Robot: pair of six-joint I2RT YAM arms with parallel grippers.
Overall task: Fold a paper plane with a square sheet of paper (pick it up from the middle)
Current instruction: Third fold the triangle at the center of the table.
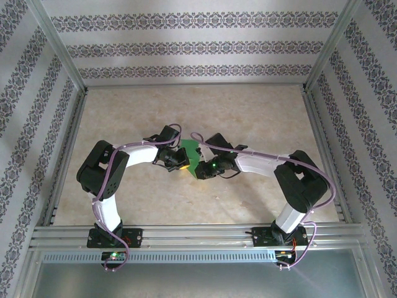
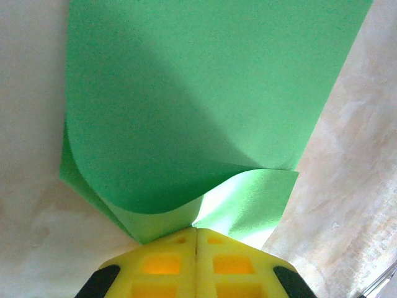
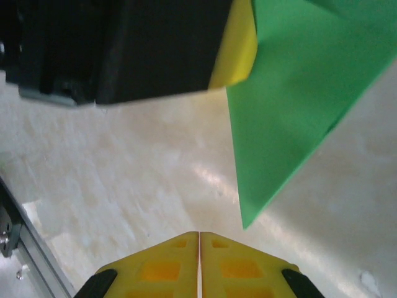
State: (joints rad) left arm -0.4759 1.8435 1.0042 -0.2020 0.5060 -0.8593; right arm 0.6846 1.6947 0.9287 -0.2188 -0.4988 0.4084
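**Left gripper pinches the green sheet; right gripper closed and empty**

The left gripper (image 2: 196, 231) has its yellow fingers pressed together on the near edge of the bright green paper sheet (image 2: 198, 93). The sheet curls over in two layers ahead of the fingers. The right gripper (image 3: 199, 234) has its yellow fingers closed with nothing between them, near a pointed corner of the sheet. From above, both grippers meet at the sheet in the middle of the marbled beige tabletop (image 1: 248, 118).
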